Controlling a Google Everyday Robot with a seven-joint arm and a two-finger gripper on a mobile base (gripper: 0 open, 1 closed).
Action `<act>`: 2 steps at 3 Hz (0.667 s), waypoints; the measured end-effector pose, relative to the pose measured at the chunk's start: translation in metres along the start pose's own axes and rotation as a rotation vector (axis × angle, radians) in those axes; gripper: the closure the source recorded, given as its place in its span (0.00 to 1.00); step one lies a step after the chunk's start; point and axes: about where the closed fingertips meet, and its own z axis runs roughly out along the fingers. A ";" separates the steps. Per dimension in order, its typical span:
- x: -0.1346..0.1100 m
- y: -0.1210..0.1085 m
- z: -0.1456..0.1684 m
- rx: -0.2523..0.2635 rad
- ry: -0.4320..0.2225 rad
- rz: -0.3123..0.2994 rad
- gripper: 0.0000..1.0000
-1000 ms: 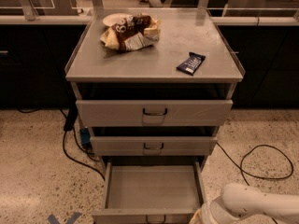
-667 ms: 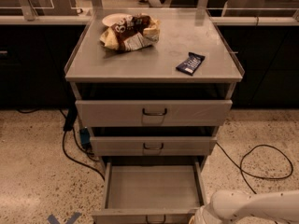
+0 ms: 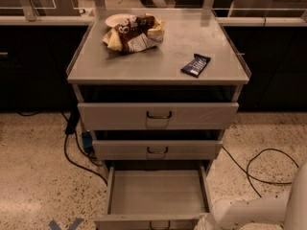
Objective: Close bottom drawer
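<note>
The bottom drawer (image 3: 156, 193) of the grey metal cart is pulled out, showing a plain grey empty tray. Its front edge and small dark handle (image 3: 159, 225) sit at the bottom edge of the view. The middle drawer (image 3: 157, 150) and top drawer (image 3: 158, 115) above it stand a little ajar. My white arm (image 3: 254, 212) comes in from the lower right. My gripper (image 3: 204, 224) is at the bottom edge of the view, by the open drawer's front right corner, mostly cut off.
On the cart top (image 3: 158, 66) lie a pile of snack bags with a plate (image 3: 133, 32) and a dark blue bar (image 3: 195, 64). Black cables (image 3: 261, 169) trail on the speckled floor on both sides. Dark cabinets stand behind the cart.
My arm has shifted slightly left, closer to the open drawer's front right corner. The drawers have not moved.
</note>
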 end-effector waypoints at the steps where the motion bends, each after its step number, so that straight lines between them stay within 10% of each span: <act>1: 0.007 -0.005 0.014 0.021 0.027 -0.019 1.00; 2: 0.018 -0.022 0.047 0.065 0.023 -0.056 1.00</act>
